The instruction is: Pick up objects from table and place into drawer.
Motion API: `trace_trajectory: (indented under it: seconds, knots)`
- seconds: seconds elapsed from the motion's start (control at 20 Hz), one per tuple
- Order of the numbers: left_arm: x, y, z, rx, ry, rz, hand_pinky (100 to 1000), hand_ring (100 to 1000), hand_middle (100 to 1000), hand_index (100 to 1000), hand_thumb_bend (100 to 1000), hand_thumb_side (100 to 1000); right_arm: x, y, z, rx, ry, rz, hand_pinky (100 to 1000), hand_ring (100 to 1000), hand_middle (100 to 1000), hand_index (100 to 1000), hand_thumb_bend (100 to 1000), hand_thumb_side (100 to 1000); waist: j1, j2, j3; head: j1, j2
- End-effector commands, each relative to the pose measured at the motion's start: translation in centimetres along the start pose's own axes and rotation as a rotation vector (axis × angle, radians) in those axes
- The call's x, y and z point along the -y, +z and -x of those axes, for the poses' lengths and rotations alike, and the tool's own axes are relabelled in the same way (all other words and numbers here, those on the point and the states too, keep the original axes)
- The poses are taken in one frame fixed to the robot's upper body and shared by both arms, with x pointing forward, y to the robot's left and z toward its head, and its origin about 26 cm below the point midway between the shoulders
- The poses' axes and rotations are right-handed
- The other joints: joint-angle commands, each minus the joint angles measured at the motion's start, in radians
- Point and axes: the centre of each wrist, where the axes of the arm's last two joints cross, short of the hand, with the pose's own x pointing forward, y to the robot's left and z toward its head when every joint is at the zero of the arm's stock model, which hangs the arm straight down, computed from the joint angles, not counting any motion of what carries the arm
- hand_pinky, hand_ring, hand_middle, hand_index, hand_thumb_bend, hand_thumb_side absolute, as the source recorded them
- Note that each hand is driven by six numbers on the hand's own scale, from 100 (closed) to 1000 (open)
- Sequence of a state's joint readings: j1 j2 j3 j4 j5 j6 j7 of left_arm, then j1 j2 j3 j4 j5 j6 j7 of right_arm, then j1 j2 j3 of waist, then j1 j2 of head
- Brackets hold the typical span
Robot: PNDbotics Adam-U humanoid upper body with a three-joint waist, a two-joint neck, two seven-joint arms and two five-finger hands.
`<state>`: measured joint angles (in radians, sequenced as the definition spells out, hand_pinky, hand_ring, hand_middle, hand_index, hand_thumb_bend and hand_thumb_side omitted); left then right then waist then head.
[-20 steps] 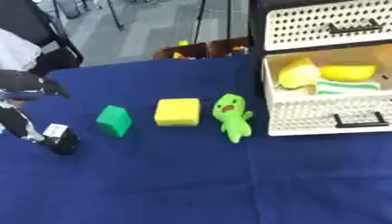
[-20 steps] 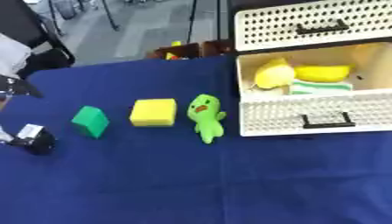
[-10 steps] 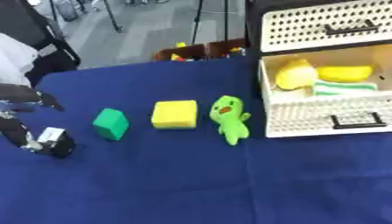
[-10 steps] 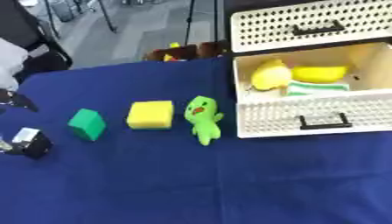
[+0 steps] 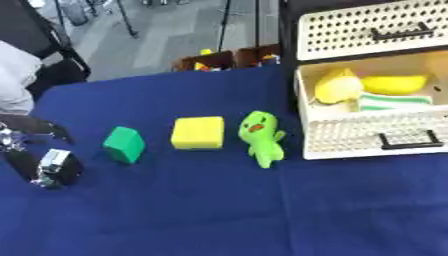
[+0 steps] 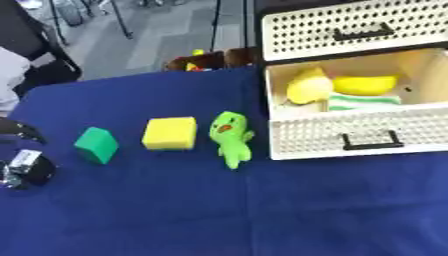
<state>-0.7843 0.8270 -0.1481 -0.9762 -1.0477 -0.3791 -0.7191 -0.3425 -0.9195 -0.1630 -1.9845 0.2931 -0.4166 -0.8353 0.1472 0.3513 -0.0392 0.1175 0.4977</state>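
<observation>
On the blue table lie a green block [image 5: 124, 144], a yellow square block [image 5: 198, 132] and a green plush toy [image 5: 262, 137], in a row from left to right. Right of them stands a cream perforated drawer [image 5: 371, 136], pulled open, with yellow things [image 5: 337, 86] and a green-striped cloth [image 5: 394, 102] inside. My left hand [image 5: 45, 162], black with silver parts, shows at the left edge, left of the green block and apart from it. Its fingers are spread and a black block with a white top lies at their tips. My right hand shows in neither view.
Above the open drawer sits a shut cream drawer front [image 5: 372, 30] with a black handle. Beyond the table's far edge stand brown boxes [image 5: 223, 58] and chair legs on a grey floor. Bare blue cloth fills the front of the table.
The whole picture has shifted slightly, so the camera moved. My left hand has sunk a little at the left edge. The blocks, the toy and the drawer have stayed in place.
</observation>
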Motion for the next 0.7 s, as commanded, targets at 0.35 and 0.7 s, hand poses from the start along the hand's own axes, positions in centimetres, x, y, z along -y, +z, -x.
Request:
trace_trajectory:
  seconds: [0.35, 0.7]
  knots:
    - [-0.30, 0.62, 1.52, -0.070, -0.022, -0.007, 849, 902, 866, 933, 493, 474, 0.18, -0.81, -0.29, 0.066, -0.064, 0.084, 591, 714, 634, 803, 100, 1000, -0.003, -0.013, 0.002, 0.010, -0.013]
    - [-0.14, 0.36, 1.49, -0.078, -0.007, -0.060, 801, 860, 818, 878, 338, 487, 0.07, -0.53, -0.31, 0.056, -0.062, 0.085, 590, 713, 631, 804, 100, 1000, -0.002, -0.009, 0.003, 0.011, -0.016]
